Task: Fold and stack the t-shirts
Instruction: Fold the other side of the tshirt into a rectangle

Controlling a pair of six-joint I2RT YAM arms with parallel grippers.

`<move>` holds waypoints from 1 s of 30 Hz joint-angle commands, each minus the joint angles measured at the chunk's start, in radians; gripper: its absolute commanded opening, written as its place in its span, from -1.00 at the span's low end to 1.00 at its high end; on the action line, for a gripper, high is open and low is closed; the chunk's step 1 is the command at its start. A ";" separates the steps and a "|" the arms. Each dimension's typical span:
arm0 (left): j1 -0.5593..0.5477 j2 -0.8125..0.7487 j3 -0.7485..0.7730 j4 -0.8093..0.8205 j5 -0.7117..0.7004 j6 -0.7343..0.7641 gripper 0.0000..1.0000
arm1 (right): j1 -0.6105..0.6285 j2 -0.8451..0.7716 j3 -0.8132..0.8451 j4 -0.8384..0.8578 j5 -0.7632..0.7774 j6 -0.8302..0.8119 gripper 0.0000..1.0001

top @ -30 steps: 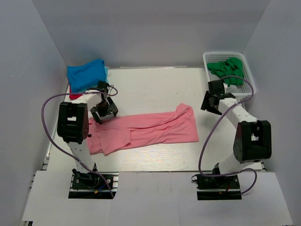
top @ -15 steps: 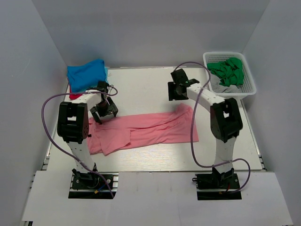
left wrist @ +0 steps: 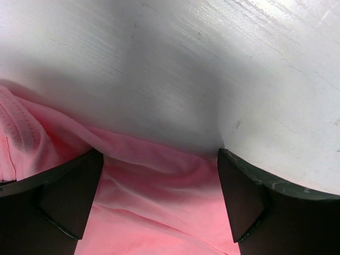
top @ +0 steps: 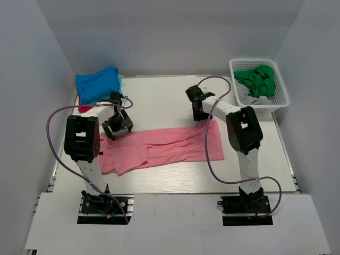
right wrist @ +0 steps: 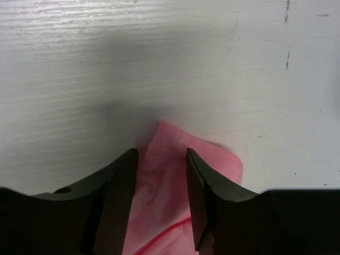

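Top view: the right claw (top: 200, 112) has swung from the white mesh basket (top: 253, 60) to the white table (top: 159, 95); beneath it lies the far corner of the salmon-pink cloth t-shirt (top: 164, 149).
Left wrist: the left claw (left wrist: 159, 186) is spread wide, with the shirt's edge between its fingers.
Right wrist: the right claw's fingers stand apart astride the corner, so a two-handed fold looks ready.
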 commanded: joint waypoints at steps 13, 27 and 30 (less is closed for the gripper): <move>0.020 0.082 -0.091 -0.011 0.052 0.001 0.99 | -0.009 -0.067 -0.096 0.064 0.173 0.105 -0.95; 0.020 0.091 -0.091 -0.011 0.052 0.001 0.99 | -0.081 -0.469 -0.573 0.534 -0.126 0.109 -1.00; 0.020 0.091 -0.091 -0.011 0.052 0.001 0.99 | -0.098 -0.489 -0.605 0.612 -0.169 0.080 -1.00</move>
